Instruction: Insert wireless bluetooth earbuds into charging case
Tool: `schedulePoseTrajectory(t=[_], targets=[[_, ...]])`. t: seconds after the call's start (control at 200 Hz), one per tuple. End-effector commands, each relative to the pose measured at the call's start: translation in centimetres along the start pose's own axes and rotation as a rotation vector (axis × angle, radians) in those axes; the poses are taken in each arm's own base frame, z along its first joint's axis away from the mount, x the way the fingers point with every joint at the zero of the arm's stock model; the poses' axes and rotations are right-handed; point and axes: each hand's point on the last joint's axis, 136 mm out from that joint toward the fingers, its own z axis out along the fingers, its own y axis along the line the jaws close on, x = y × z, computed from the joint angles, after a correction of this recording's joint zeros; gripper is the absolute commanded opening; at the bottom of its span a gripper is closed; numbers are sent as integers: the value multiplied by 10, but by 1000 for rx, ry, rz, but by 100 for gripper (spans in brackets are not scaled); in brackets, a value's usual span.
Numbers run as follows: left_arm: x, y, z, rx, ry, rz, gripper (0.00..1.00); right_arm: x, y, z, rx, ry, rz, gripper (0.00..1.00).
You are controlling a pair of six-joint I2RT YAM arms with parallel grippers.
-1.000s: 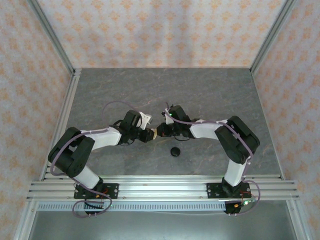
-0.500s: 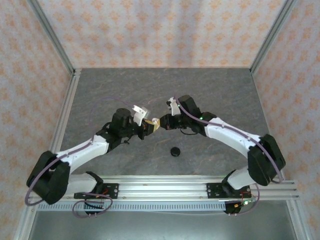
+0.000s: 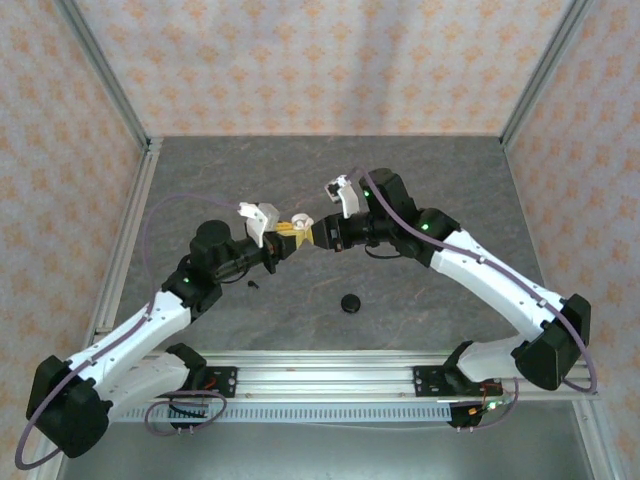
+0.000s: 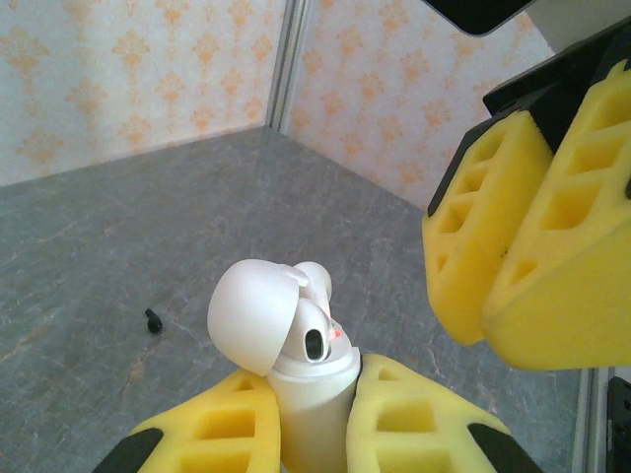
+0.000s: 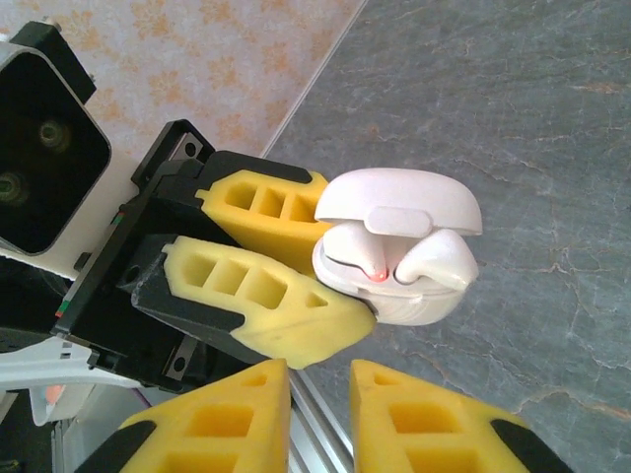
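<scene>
The charging case (image 4: pixel 281 330) is pinched between the left gripper (image 4: pixel 317 386)'s yellow fingers (image 4: pixel 232 429), which squeeze its white body from both sides. The lid is flipped open and sticks out past the fingertips. In the right wrist view a white earbud (image 5: pixel 441 258) sits in the case with a little red light glowing just beside it. In the left wrist view a dark oval mark shows on a white earbud seated in the case.

The right gripper (image 5: pixel 320 394) hangs just in front of the case, nose to nose with the left one and not touching it. Its fingers are only a narrow slot apart and hold nothing.

Both grippers are up off the table (image 3: pixel 420 180). Below the left one and a bit back toward its arm lies a tiny black bit (image 4: pixel 152 319), too small to identify. A round black thing (image 3: pixel 349 302) sits on the table below the right gripper, toward the arm bases.
</scene>
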Motion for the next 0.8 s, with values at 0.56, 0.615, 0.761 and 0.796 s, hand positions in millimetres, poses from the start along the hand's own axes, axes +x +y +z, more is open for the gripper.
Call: schedulePoseTrajectory(t=[0.56, 0.615, 0.761, 0.796], targets=[[-35, -16, -14, 33, -150, 82, 0, -43, 26, -56, 46, -162, 38, 28], [-38, -19, -14, 47, -155, 86, 0, -43, 24, -50, 39, -150, 47, 28], [-44, -29, -18, 86, -166, 112, 0, -43, 22, -38, 20, -129, 58, 23], [-45, -30, -19, 91, -168, 118, 0, -44, 23, -37, 12, -127, 58, 22]])
